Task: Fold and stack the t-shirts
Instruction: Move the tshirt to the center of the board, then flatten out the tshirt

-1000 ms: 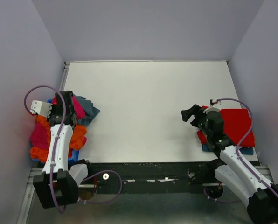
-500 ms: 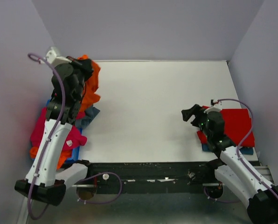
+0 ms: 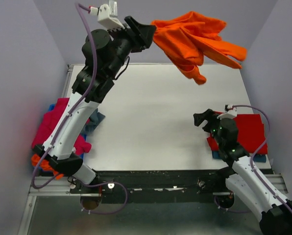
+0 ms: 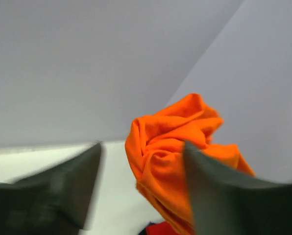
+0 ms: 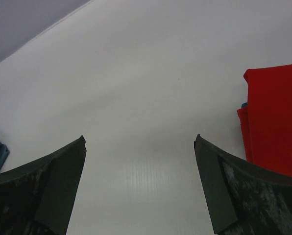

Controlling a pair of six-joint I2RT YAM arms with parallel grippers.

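The orange t-shirt (image 3: 190,36) is airborne over the far edge of the bench (image 3: 151,107), long axis left-right, loose ends pointing right. The left end effector (image 3: 148,33), parted at the shirt's left end, seems released; blur obscures contact. The right end effector (image 3: 201,119) gapes empty beside the red t-shirt (image 3: 249,129).

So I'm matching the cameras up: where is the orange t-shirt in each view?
Top external: orange t-shirt aloft, upper right of centre.
Left wrist: centre of frame.
Right wrist: not in it.
Shared landmark: folded red t-shirt, right side in top external and right wrist.
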